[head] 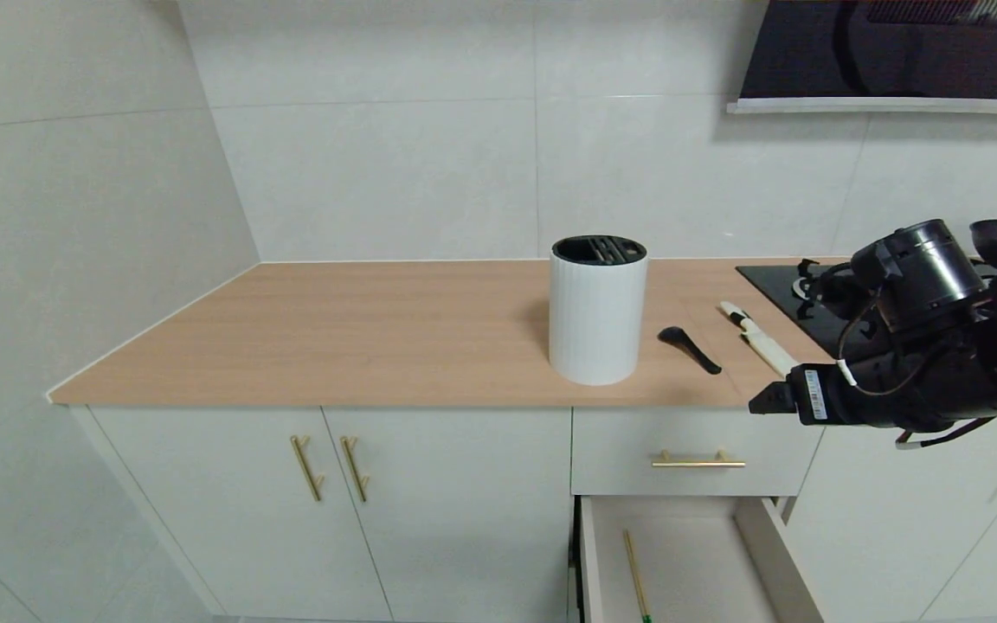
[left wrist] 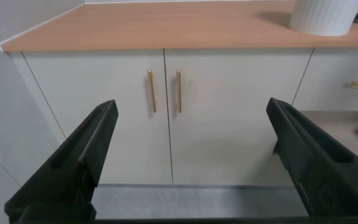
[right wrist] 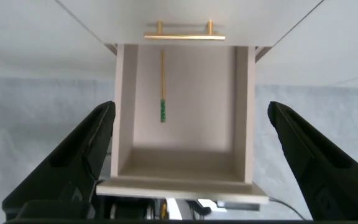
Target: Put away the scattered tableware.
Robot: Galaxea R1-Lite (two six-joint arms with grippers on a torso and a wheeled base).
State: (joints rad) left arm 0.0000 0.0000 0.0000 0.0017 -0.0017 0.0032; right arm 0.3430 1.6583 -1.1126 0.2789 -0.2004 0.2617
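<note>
The long light-brown wood-grain countertop (head: 334, 337) is smooth and matt. The white ribbed cylindrical utensil holder (head: 595, 329) has a matt surface, possibly plastic, and its black slotted top is dull. The small black spoon (head: 689, 348) is smooth with a faint sheen. The flat black hob (head: 780, 290) is glossy like glass. The gold bar-shaped drawer handle (head: 697, 461) is shiny metal on a smooth white front. In the pale matt open drawer (head: 697, 562), the slim chopstick (head: 635, 571) is wood with a green end.

the holder (head: 596, 311) stands on the counter (head: 334, 329), right of its middle. to its right lie the spoon (head: 689, 348), then the knife (head: 758, 337), then the hob (head: 788, 298) behind. under the counter, doors (head: 334, 502) at left. at right, below a shut drawer (head: 697, 446), an open drawer (head: 697, 554) holds a chopstick (head: 635, 571).
</note>
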